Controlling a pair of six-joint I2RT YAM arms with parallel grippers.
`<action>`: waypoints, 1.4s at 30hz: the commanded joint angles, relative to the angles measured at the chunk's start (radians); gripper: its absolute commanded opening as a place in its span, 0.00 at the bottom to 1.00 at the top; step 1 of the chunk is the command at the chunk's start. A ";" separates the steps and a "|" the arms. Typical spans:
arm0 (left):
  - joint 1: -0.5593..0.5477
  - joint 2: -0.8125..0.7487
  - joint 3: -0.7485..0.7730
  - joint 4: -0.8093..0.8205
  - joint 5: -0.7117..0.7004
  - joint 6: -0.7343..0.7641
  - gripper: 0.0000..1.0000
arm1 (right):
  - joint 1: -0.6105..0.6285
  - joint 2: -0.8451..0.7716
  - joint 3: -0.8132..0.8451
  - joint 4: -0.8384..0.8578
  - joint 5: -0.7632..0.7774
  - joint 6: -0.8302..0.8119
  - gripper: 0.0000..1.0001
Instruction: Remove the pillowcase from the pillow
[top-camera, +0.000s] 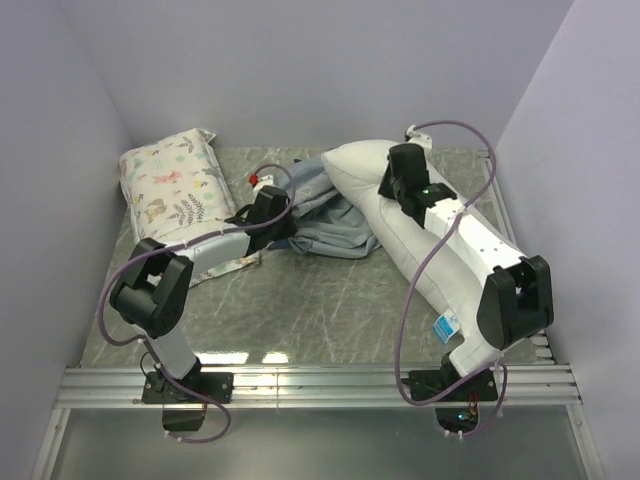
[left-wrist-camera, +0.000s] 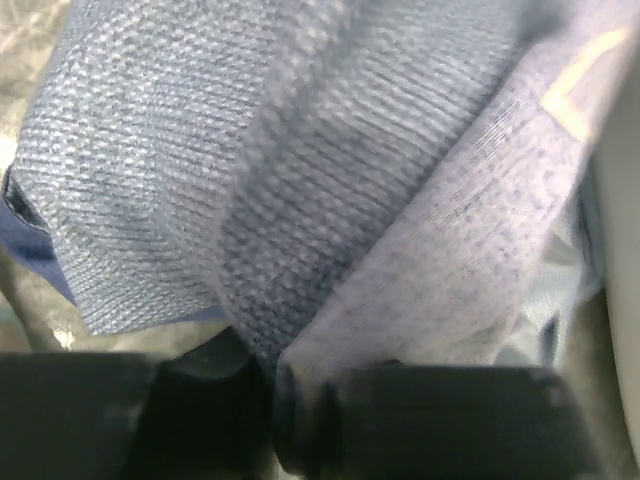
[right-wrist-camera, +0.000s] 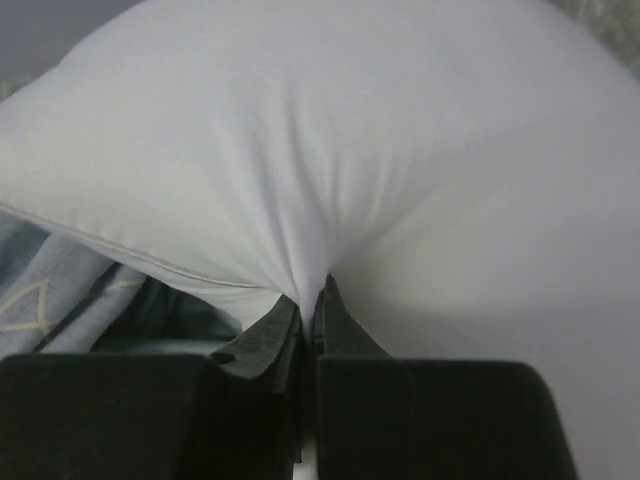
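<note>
The plump white pillow (top-camera: 400, 235) lies along the right side of the table, with a small blue tag (top-camera: 446, 325) near its front end. The pillowcase (top-camera: 335, 225) lies crumpled at table centre, pale blue-grey side up, beside the pillow's far end. My left gripper (top-camera: 283, 228) is shut on a fold of the pillowcase (left-wrist-camera: 300, 200), which fills the left wrist view. My right gripper (top-camera: 392, 186) is shut on a pinch of the pillow (right-wrist-camera: 330, 170), its cloth puckered between the jaws. A bit of the pillowcase (right-wrist-camera: 60, 300) shows at the left there.
A smaller white pillow printed with leaves and flowers (top-camera: 170, 185) lies at the back left, under my left arm. Grey walls close in the marbled table (top-camera: 320, 310) on three sides. A metal rail (top-camera: 320, 385) runs along the front edge.
</note>
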 joint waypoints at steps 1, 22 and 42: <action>-0.016 -0.085 0.041 -0.037 0.008 0.043 0.28 | 0.026 -0.028 -0.038 0.184 -0.036 0.084 0.00; -0.021 -0.667 -0.005 -0.280 0.016 0.119 0.81 | 0.023 -0.368 -0.180 0.092 -0.334 0.092 0.95; -0.021 -0.944 -0.197 -0.292 0.010 0.150 0.89 | 0.024 -0.772 -0.487 0.002 -0.201 0.018 1.00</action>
